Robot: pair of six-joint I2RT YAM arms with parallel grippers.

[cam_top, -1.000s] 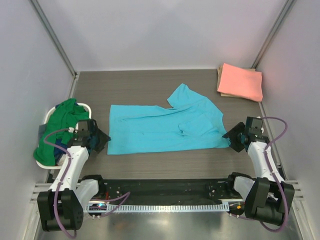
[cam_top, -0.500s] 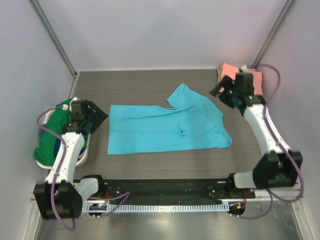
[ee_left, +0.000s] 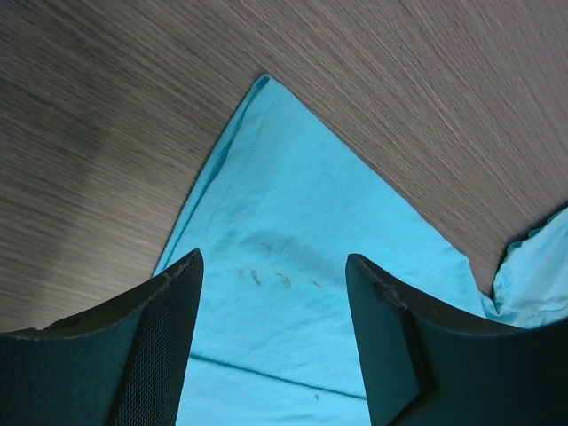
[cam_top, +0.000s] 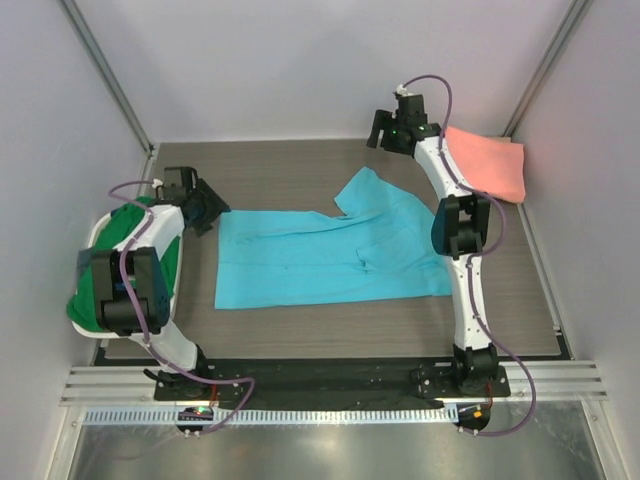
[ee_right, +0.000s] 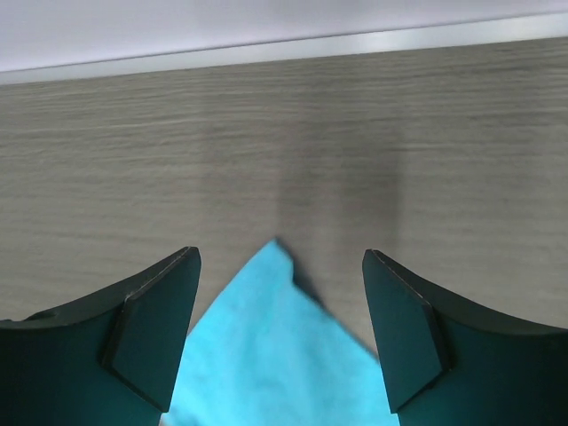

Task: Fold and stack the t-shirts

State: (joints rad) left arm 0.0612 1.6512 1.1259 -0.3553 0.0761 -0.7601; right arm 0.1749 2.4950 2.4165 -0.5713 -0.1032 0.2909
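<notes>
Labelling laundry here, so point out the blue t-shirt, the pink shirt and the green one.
blue t-shirt (cam_top: 320, 265), top external view, middle of its body.
pink shirt (cam_top: 490, 168), top external view, folded top face.
green shirt (cam_top: 82, 305), top external view, bunched near-left part.

The spread t-shirt (cam_top: 330, 255) lies flat at the centre of the table (cam_top: 280, 170). A folded t-shirt (cam_top: 490, 165) occupies the far right corner. The basket (cam_top: 97, 235) (holding a bundled t-shirt (cam_top: 90, 300)) stands at the left edge. The left gripper (ee_left: 272, 262) is above the spread t-shirt's far left corner, and the right gripper (ee_right: 280, 257) is above its far sleeve tip.
</notes>
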